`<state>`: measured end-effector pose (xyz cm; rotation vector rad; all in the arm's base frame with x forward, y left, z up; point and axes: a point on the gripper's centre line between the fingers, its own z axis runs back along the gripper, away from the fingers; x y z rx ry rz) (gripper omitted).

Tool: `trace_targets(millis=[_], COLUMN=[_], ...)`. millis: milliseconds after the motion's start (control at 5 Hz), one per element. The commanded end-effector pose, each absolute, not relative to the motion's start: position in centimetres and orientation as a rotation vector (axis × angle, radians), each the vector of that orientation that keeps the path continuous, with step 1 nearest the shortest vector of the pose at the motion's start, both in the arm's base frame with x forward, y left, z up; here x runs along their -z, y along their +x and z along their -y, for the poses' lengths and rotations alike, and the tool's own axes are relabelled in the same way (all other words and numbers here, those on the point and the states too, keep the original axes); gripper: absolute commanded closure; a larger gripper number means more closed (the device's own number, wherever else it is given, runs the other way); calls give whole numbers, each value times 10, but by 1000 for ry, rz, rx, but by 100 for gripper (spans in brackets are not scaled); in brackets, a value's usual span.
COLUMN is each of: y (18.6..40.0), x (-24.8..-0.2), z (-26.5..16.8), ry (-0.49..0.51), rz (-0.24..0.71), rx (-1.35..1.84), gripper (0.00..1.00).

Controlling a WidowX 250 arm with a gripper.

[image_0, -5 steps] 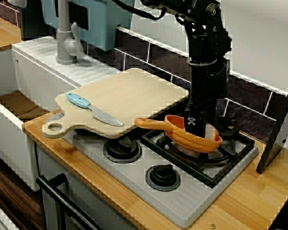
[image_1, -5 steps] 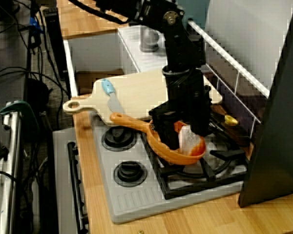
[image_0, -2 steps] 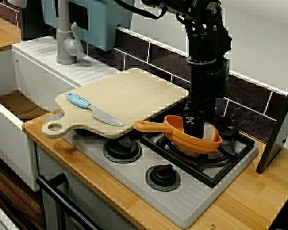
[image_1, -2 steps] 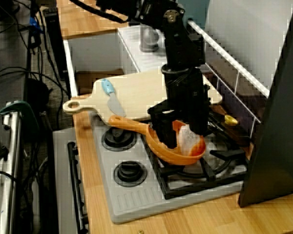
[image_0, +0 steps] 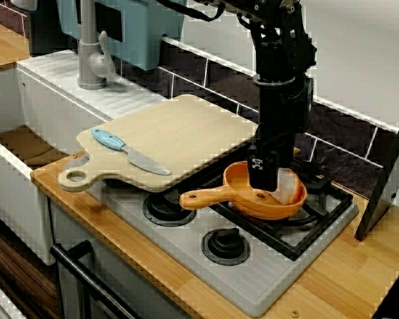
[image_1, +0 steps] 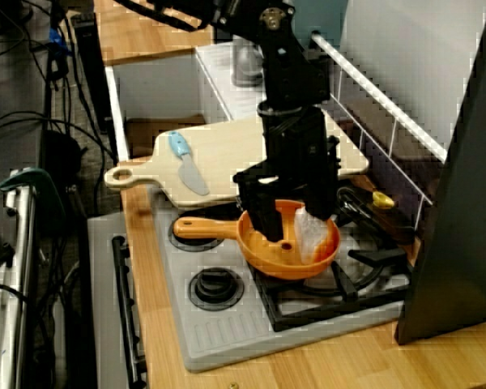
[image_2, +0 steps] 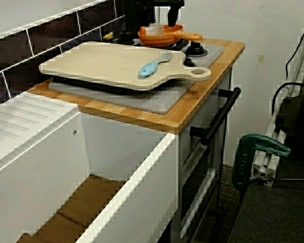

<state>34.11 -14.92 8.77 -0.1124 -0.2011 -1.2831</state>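
I am watching the gripper (image_0: 264,185) reaching straight down into the orange pan (image_0: 269,210), with its fingertips standing inside the bowl near the back rim. From the front view and the view from the side alike, the black fingertips are in sight, so I can tell that they are not pinching the rim but standing apart from it.

The pan is sitting level on the black grate (image_0: 319,214) of the right-hand burner, and its handle (image_0: 203,197) is pointing left, out over the grey stovetop toward the front knobs (image_0: 226,244). A pale, translucent lump (image_1: 311,231) is lying inside the pan, just beside the fingers; I cannot make out what it is.

I am judging the pan to be light, stiff plastic with a smooth and rather slippery wall. Held by the rim it would likely tip toward the long handle; the handle close to the bowl looks the steadier place to take hold.

A wooden cutting board (image_0: 173,136) is lying just left of the pan, overlapping the stove, and a blue-handled knife (image_0: 130,151) is resting on it.
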Motion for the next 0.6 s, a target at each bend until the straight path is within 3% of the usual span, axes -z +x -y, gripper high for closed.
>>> trace_targets(millis=[0, 400], y=[337, 342], x=[-123, -120], z=[154, 156], ry=[-79, -81], rz=[298, 316], rx=[1306, 1349], gripper=[0, 0])
